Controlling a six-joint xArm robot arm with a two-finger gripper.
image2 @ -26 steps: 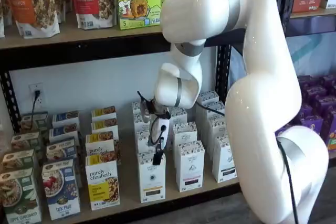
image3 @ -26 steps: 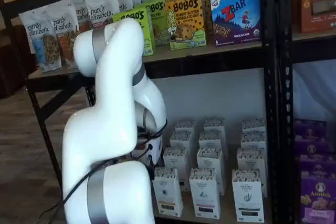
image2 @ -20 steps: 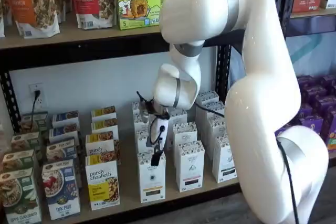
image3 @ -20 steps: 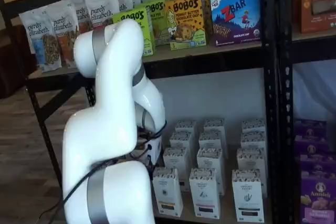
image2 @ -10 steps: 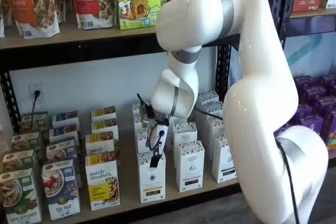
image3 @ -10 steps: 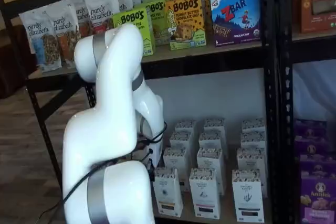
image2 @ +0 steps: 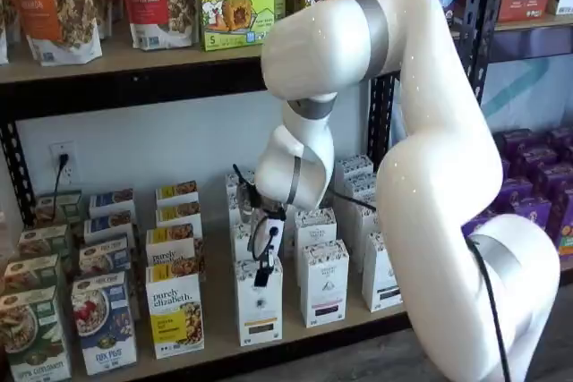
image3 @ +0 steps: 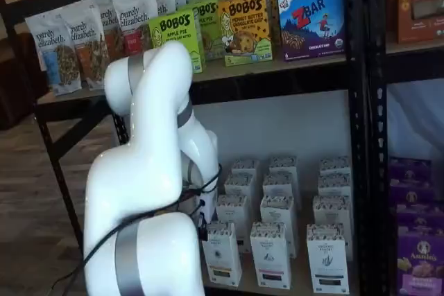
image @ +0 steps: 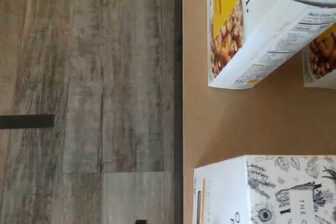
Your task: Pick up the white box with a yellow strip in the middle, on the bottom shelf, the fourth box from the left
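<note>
The white box (image2: 260, 309) with a thin yellow strip stands at the front of the bottom shelf (image2: 219, 315), first in a row of similar white cartons. It also shows in a shelf view (image3: 222, 254). The gripper (image2: 262, 278) hangs just above the box's top front edge. Only a dark finger shape shows, side-on, with no visible gap. The arm hides most of the gripper in the other shelf view. In the wrist view the box's speckled top (image: 273, 192) and yellow strip are close, on the tan board (image: 241, 124) behind the black rail (image: 178, 77).
A "purely elizabeth" box (image2: 175, 310) with a yellow panel stands just left of the white box, also in the wrist view (image: 252, 30). More white cartons (image2: 324, 282) stand to the right and behind. The wood floor (image: 89, 77) lies past the rail.
The arm's upper links have swung left and lower. The gripper has shifted slightly left and down, still just above the white box's top.
</note>
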